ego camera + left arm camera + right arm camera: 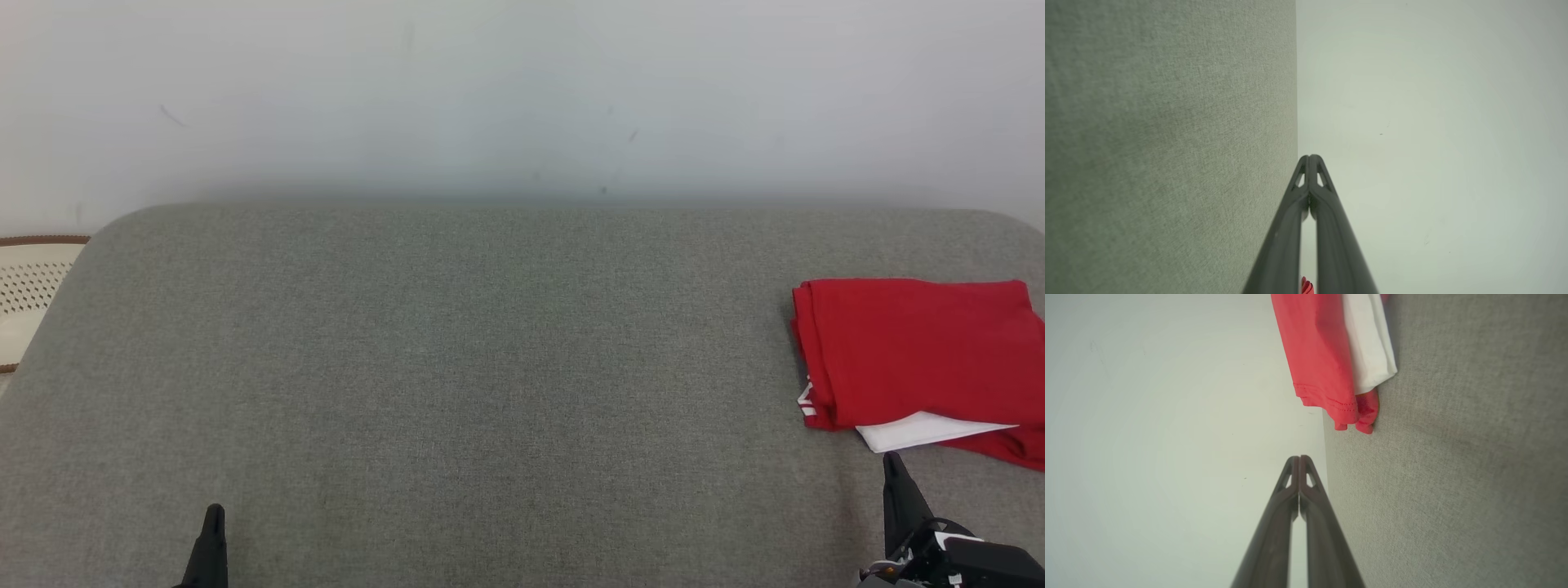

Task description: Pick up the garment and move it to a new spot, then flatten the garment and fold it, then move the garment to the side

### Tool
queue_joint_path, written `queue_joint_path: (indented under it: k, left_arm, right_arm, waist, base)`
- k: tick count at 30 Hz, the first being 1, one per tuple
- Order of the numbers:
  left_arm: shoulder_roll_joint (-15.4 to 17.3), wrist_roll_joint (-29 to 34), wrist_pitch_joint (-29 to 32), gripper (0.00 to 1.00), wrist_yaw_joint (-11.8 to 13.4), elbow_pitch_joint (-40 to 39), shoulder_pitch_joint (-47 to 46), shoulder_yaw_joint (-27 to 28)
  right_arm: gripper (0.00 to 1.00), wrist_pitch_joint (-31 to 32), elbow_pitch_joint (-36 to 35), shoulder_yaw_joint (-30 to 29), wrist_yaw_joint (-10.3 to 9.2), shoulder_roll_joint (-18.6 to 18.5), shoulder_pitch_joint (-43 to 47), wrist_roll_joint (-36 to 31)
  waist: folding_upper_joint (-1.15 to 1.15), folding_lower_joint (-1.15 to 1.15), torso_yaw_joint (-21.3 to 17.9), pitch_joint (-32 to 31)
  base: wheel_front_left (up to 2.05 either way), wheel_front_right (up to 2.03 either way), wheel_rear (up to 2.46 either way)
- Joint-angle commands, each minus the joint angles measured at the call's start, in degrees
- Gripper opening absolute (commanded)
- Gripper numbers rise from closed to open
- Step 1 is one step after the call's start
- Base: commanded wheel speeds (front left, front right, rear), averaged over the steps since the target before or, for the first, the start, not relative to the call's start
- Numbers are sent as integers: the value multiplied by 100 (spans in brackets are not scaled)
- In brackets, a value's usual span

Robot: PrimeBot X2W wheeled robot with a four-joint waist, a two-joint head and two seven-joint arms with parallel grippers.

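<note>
**Near edge:** Two dark grippers rise from the bottom of the head view, each pointing up and away from the robot's body. The left gripper [214,514] stands at the lower left over bare fabric. Its two fingers are pressed together into one point and grip nothing. Its wrist view shows the pair meeting at the tips, with a slim gap lower down. The right gripper [892,459] stands at the lower right, with part of its wrist housing showing beneath it. It is likewise closed tip to tip and empty. It sits just short of the garment's near edge and does not touch it, and its wrist view shows a clear gap between the tips and the cloth.

**Middle ground:** One red garment [914,351] lies folded in a rough rectangle at the right side of the grey upholstered surface [490,367], cut off by the frame's right edge. One white layer [922,429] pokes out from under its near edge. A scrap of white print [807,400] shows at its near left corner. The rest of the grey surface is flat.

**Far side:** One cream perforated object [28,286] with a brown rim sits beyond the surface's left corner. Behind everything runs one pale wall [522,98], lightly scuffed.
</note>
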Motion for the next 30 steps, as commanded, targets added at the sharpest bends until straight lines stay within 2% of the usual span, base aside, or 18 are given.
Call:
queue_joint_path:
  k: [1,30]
  left_arm:
    - [18,-54,12,0,-10,2,-17,1]
    - [18,-54,11,0,-10,1,-16,0]
  right_arm:
    - [0,-2,-8,-7,2,13,-36,8]
    - [0,-2,-8,-6,2,13,-36,7]
  waist:
    - [0,0,0,0]
    - [0,0,0,0]
  base:
    - [0,0,0]
    - [0,0,0]
